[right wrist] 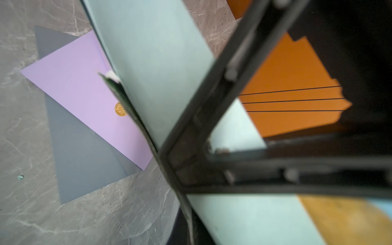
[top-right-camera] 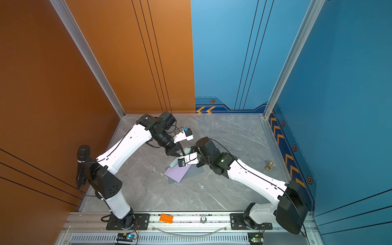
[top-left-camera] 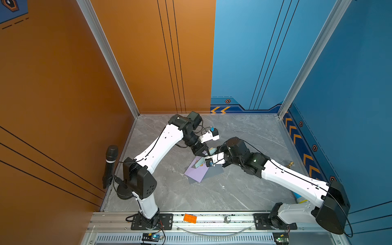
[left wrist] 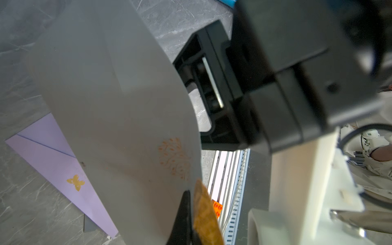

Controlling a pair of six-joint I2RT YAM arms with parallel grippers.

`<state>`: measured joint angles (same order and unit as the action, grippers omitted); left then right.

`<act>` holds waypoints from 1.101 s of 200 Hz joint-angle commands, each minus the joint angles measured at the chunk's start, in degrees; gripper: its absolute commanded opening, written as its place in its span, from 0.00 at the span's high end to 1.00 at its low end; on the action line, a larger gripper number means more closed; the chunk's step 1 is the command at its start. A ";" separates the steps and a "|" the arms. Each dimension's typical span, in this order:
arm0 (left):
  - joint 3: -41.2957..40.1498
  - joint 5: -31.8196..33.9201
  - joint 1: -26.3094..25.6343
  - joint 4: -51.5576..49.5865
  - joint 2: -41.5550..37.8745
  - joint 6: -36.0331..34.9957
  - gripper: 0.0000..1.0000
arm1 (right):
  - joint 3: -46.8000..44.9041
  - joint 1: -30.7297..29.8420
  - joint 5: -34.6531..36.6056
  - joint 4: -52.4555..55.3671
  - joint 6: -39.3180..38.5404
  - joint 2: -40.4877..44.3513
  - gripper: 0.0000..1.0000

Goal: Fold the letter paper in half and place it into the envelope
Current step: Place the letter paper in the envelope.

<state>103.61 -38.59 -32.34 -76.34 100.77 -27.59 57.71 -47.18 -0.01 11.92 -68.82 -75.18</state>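
The letter paper (top-left-camera: 200, 163) is pale green with a faint orange flower print (left wrist: 174, 159). It hangs bent and tilted above the table in both top views (top-right-camera: 174, 163). My left gripper (left wrist: 192, 212) is shut on its edge, pinched between two black fingers. My right gripper (right wrist: 191, 222) is shut on another edge, close beside the left gripper (top-left-camera: 209, 152). The lilac envelope (right wrist: 84, 89) lies flat on the table below the paper (top-left-camera: 197, 174), its flap side up with a gold butterfly (left wrist: 76, 182).
A grey sheet (right wrist: 84, 165) lies under the envelope. A microphone (top-left-camera: 110, 163) stands at the table's left edge, and a small brass piece (top-left-camera: 290, 163) sits near the right wall. An orange brick (top-left-camera: 189, 218) rests on the front rail.
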 commanded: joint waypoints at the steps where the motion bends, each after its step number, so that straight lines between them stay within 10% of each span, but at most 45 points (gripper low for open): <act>1: -1.04 -0.44 -0.97 -2.06 -2.28 0.00 1.00 | -1.34 0.57 -1.31 -5.05 3.61 1.52 1.00; 220: -1.55 0.41 -0.91 -1.96 -6.29 -0.54 1.00 | -5.31 0.88 -12.78 -10.96 13.63 -0.47 1.00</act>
<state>103.07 -37.26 -33.12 -77.58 96.40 -27.57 52.95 -45.74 -11.81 1.83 -56.47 -74.30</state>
